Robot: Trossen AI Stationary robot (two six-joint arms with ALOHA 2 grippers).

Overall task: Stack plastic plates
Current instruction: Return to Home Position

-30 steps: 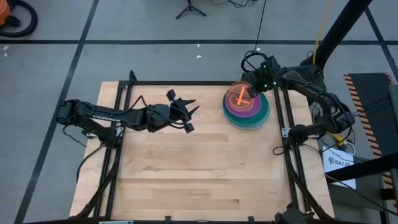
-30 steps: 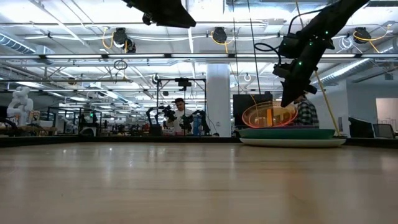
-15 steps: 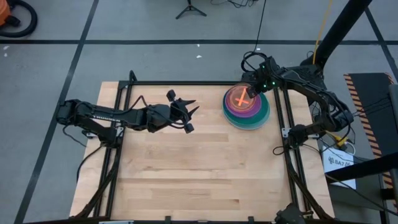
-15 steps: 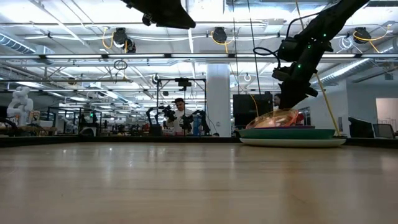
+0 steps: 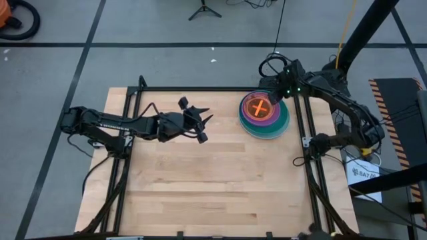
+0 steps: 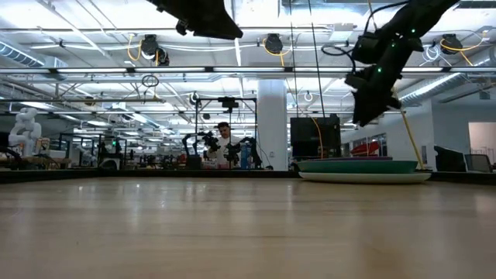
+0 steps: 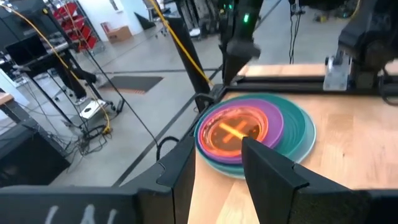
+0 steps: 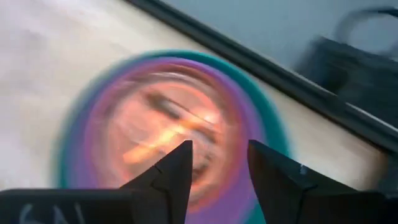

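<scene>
**Plates stacked, both grippers empty**

I see the plastic plates (image 5: 276, 124) piled by the table's (image 5: 213, 187) right edge, with the orange plate (image 5: 257, 105) on top. The right gripper (image 5: 272, 99) hangs just above them, fingers parted and holding nothing. The left gripper (image 5: 206, 127) hovers well apart, likewise spread and empty.

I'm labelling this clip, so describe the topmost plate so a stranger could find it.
On the wooden table, near the right arm, sits one stack of plates. The orange plate is its small top one, unlike the wider purple plate and green plate beneath.
</scene>
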